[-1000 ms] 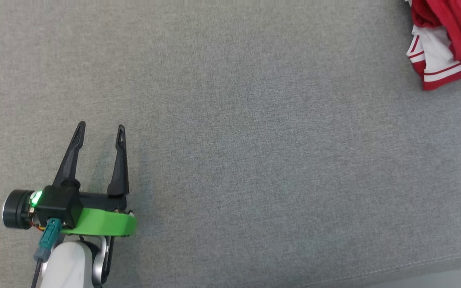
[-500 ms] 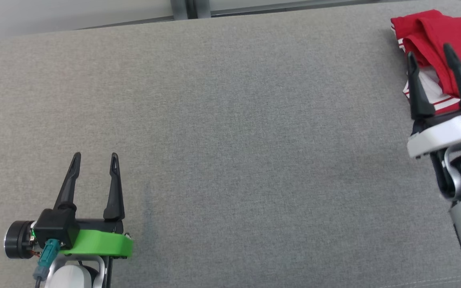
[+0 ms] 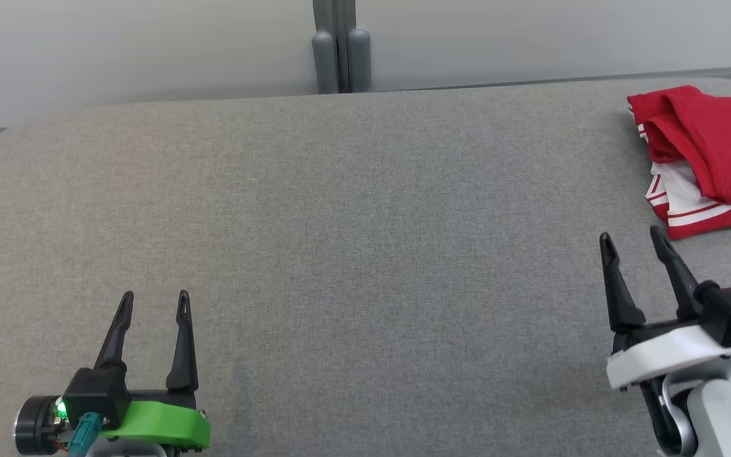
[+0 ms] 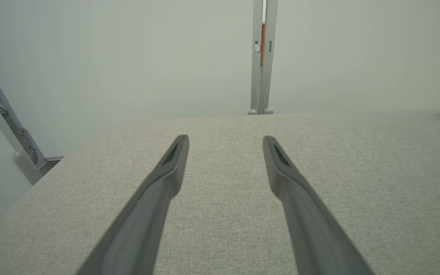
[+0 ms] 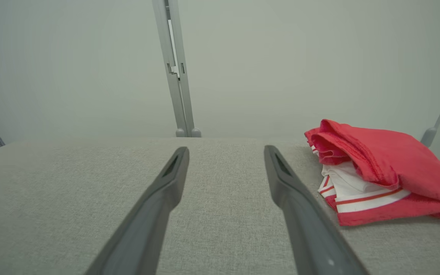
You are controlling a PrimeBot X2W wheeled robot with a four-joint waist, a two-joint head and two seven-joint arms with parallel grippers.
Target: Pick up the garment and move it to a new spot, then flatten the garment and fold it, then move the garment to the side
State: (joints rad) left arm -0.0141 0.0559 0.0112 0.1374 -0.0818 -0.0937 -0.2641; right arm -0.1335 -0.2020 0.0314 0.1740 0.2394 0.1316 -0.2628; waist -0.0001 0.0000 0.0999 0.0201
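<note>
Head view gives us a grey padded counter (image 3: 365,222) with both arms at its near edge. The left pincer (image 3: 155,295) sits at the lower left, the right pincer (image 3: 631,233) at the lower right, and each points away from the robot. Both are released, with their fingers spread and nothing between them. The wrist views confirm this, showing only counter cloth in each gap. The garment (image 3: 714,139) is red with white striped trim. It lies in the far right corner of the counter, cut off by the picture's right edge and well apart from the left pincer. It sits just beyond the right pincer's tips and a little to their right, not touching them. In the right wrist view it is a loose stack: a red layer is draped over a white striped one, with the edges uneven. We cannot tell whether that is a rough fold already set aside or a heap waiting to be lifted. The bare middle of the counter would suit either reading, since it leaves room for spreading and flattening. If the pick-up is ahead, we judge it falls to the right arm, which stands nearest. The soft layers could separate under a shallow pinch, so a bite through the whole stack looks wiser. A grey post (image 3: 340,57) rises against the pale wall behind the counter.
</note>
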